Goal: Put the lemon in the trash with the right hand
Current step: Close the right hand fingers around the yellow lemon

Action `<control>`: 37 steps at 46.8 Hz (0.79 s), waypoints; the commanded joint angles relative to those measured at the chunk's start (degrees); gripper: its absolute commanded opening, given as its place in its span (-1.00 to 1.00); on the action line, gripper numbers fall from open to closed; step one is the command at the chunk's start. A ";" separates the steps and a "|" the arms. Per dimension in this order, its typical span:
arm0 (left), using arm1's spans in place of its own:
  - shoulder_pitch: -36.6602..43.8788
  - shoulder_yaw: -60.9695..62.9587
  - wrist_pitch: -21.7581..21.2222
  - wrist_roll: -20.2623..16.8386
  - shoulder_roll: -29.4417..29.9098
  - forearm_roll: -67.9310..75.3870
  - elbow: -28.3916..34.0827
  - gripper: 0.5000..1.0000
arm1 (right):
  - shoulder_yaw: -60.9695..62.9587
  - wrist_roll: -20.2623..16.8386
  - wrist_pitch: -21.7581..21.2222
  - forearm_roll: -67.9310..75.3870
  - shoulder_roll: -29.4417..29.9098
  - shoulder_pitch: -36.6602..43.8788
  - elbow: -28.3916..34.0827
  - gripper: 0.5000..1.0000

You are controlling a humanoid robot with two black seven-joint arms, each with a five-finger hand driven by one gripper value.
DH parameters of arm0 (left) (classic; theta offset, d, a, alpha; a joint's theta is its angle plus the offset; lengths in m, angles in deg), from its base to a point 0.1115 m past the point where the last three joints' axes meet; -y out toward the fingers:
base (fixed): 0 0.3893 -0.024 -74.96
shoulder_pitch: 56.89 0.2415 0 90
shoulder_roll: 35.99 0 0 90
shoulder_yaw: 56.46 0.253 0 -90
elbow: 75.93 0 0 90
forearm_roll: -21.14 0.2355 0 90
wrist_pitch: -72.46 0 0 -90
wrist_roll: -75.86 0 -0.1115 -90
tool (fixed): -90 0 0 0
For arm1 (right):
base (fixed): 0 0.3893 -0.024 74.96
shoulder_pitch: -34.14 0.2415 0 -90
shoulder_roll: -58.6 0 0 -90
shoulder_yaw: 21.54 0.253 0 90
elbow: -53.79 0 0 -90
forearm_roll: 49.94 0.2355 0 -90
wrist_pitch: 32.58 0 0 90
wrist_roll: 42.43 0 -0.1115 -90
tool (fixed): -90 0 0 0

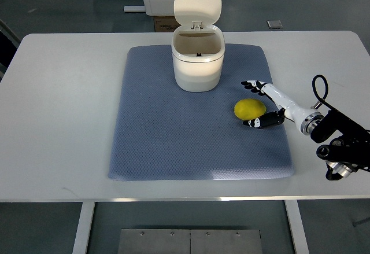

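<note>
**Q:** One hand at work, Tian Yi rig, top view — where's the fruit?

**A:** Lemon (pixel 250 109) lies on the blue-grey mat (pixel 173 144), at about 4 o'clock from the white trash bin (pixel 197 63). Right hand (pixel 265 102) sits just beside it on the 3 o'clock side, arm coming in from the right edge. Left arm not in frame.

**Q:** Fingers?

**A:** Spread wide, holding nothing. Upper fingers (pixel 254 84) reach past the lemon's far side at approx 1 o'clock; the dark thumb (pixel 257 123) curls in at approx 5 o'clock. They bracket the fruit, very close to the skin; can't tell if touching.

**Q:** What does the next move turn on?

**A:** Lemon lies toward 9 o'clock from the palm, long axis roughly 9-to-3, pointing into the hand. Likely the fingers need only close round its near end.

**Q:** Anything in the way?

**A:** Bin lid (pixel 198 6) is flipped up and open, mouth clear. Bin is near the lemon, toward 10–11 o'clock from it, w/ bare mat between. White table (pixel 63 115) carries only mat and bin. Est. risk: the round fruit rolling off toward 9 o'clock if pinched off-centre.
</note>
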 commanded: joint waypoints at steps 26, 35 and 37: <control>0.00 0.00 0.00 0.00 0.00 0.00 0.00 1.00 | -3.44 0.09 0.69 0.17 1.31 0.96 -1.65 -0.12; 0.00 0.00 0.00 0.00 0.00 0.00 0.00 1.00 | -3.44 0.09 0.69 1.84 1.31 1.23 -1.65 -0.57; 0.00 0.00 0.00 0.00 0.00 0.00 0.00 1.00 | -3.35 0.09 0.69 2.80 1.40 1.32 -1.65 -0.88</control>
